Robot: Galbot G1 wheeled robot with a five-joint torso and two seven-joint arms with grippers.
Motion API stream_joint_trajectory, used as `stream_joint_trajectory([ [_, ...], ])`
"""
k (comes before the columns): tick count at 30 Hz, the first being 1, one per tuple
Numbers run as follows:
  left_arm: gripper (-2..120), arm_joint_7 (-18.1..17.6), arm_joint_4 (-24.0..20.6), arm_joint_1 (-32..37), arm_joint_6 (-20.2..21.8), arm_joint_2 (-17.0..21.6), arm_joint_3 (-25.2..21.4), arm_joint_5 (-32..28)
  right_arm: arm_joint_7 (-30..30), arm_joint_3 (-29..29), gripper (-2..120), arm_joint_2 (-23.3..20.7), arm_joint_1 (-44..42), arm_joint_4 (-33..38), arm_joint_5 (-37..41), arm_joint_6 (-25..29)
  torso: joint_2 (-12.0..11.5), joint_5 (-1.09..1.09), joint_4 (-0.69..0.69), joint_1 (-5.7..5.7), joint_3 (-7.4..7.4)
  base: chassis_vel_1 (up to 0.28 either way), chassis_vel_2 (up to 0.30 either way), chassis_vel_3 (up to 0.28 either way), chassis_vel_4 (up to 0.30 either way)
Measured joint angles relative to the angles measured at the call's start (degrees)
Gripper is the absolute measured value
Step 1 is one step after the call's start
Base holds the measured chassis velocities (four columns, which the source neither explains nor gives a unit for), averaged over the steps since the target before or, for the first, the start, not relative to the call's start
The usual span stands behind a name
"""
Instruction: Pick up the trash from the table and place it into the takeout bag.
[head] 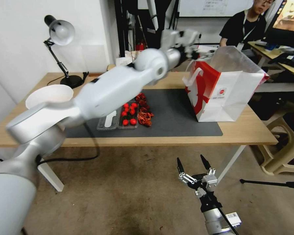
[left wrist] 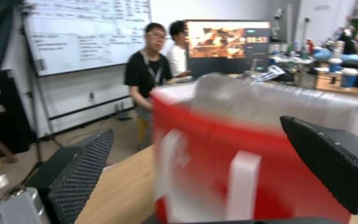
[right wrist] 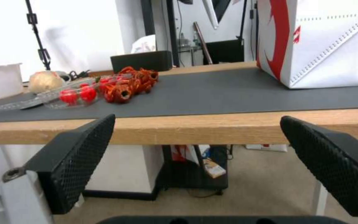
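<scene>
The takeout bag (head: 228, 98), white with red sides, stands upright on the right end of the table (head: 245, 132); clear plastic (head: 230, 55) sticks out of its top. My left gripper (head: 192, 44) hovers open and empty by the bag's upper left rim. In the left wrist view it (left wrist: 197, 127) faces the bag's red side (left wrist: 212, 146). Trash lies mid-table: a clear tray of red balls (head: 127, 116), red cooked crayfish, a white round bowl (head: 49, 94), and a beige lump (right wrist: 44, 81). My right gripper (head: 190, 160) hangs open below the table's front edge.
A dark grey mat (head: 179, 114) covers the table's middle. A desk lamp (head: 60, 32) stands at the back left. A beige stool (head: 284, 147) and a black tripod leg (head: 274, 183) are on the floor to the right.
</scene>
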Motion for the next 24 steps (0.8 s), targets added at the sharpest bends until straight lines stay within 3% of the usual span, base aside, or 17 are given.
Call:
stream_joint_trajectory([
  [7, 100, -0.5, -0.6, 0.2, 0.0, 0.8, -0.3, -0.4, 0.0, 0.0, 100, 0.0, 0.0, 0.1, 0.0, 0.0, 0.0, -0.01, 0.02, 0.00, 0.00, 0.000, 0.000, 0.000, 0.000],
  [10, 100, -4.2, -6.8, 3.0, -0.8, 6.7, -1.2, -3.0, -0.1, 0.8, 100, 0.3, -1.0, 0.9, -0.2, 0.0, 0.0, -0.01, -0.03, 0.00, -0.01, 0.000, 0.000, 0.000, 0.000],
  [11, 100, -4.2, -6.8, 3.0, -0.8, 6.7, -1.2, -3.0, -0.1, 0.8, 100, 0.3, -1.0, 0.9, -0.2, 0.0, 0.0, -0.01, -0.03, 0.00, -0.01, 0.000, 0.000, 0.000, 0.000],
  [14, 100, -6.3, -16.5, 9.4, -4.2, 17.6, -3.2, -2.5, -0.1, 0.7, 100, 0.3, -1.1, 1.3, -0.2, 0.0, 0.0, -0.03, 0.03, 0.01, -0.01, 0.000, 0.000, 0.000, 0.000],
  [15, 100, -6.3, -16.5, 9.4, -4.2, 17.6, -3.2, -2.5, -0.1, 0.7, 100, 0.3, -1.1, 1.3, -0.2, 0.0, 0.0, -0.03, 0.03, 0.01, -0.01, 0.000, 0.000, 0.000, 0.000],
  [18, 100, -3.7, -22.9, 20.4, -14.4, 28.7, -7.3, 3.3, 0.0, 0.0, 100, 0.2, -0.7, 1.4, -0.6, -0.3, 0.0, -0.02, 0.01, 0.01, 0.00, 0.000, 0.000, 0.000, 0.000],
  [19, 100, -3.7, -22.9, 20.4, -14.4, 28.7, -7.3, 3.3, 0.0, 0.0, 100, 0.2, -0.7, 1.4, -0.6, -0.3, 0.0, -0.02, 0.01, 0.01, 0.00, 0.000, 0.000, 0.000, 0.000],
  [20, 100, -1.8, -25.3, 25.8, -18.6, 32.8, -10.8, 6.6, 0.1, -0.3, 100, 0.1, -0.3, 1.4, -0.7, -0.5, 0.0, -0.03, 0.02, 0.01, 0.00, 0.000, 0.000, 0.000, 0.000],
  [21, 100, -1.1, -28.8, 32.2, -20.1, 35.9, -15.8, 8.4, 0.2, -0.6, 100, -0.1, 0.1, 1.5, -0.7, -0.8, 0.0, -0.03, 0.04, 0.00, 0.00, 0.000, 0.000, 0.000, 0.000],
  [22, 100, -1.1, -30.7, 36.4, -20.7, 37.2, -20.1, 10.0, 0.2, -0.7, 100, -0.2, 0.3, 1.5, -0.7, -0.9, 0.0, -0.01, 0.00, 0.00, -0.01, 0.000, 0.000, 0.000, 0.000],
  [23, 100, -1.1, -30.7, 36.4, -20.7, 37.2, -20.1, 10.0, 0.2, -0.7, 100, -0.2, 0.3, 1.5, -0.7, -0.9, 0.0, -0.01, 0.00, 0.00, -0.01, 0.000, 0.000, 0.000, 0.000],
  [24, 100, -1.4, -32.4, 41.3, -21.7, 38.0, -24.7, 12.0, 0.3, -0.9, 100, -0.3, 0.5, 1.5, -0.8, -1.0, 0.0, 0.02, 0.00, 0.00, -0.01, 0.000, 0.000, 0.000, 0.000],
])
